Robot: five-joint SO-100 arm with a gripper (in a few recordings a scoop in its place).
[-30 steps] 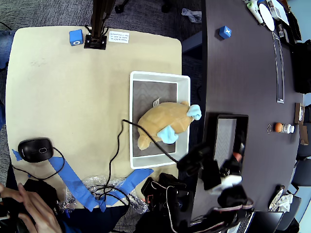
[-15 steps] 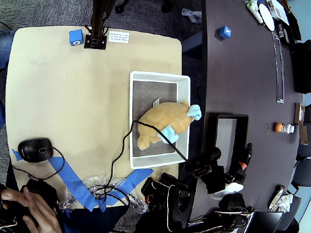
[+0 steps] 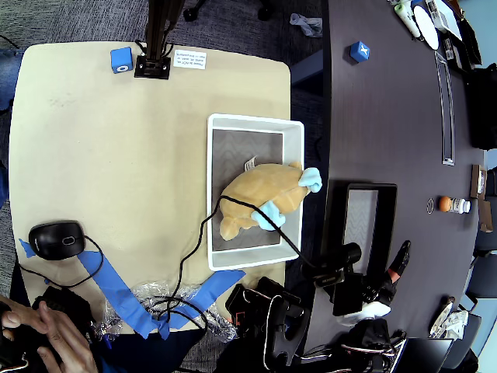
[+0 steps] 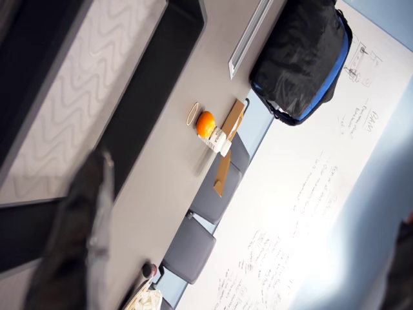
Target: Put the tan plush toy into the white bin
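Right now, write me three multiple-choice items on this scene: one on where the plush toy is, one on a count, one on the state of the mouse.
1. Where does the tan plush toy lie?
A. inside the white bin
B. on the dark table
C. beside the computer mouse

2. How many blue cubes show in the overhead view?
A. one
B. two
C. four

3. How does the black computer mouse stand on the tan table?
A. held in a person's hand
B. resting free, nothing touching it from above
C. lying inside the black-rimmed tray

Answers:
1. A, the toy rests within the bin's white rim.
2. B, one cube sits on the tan table, another on the dark one.
3. B, the hand is lower in the picture, apart from the mouse.
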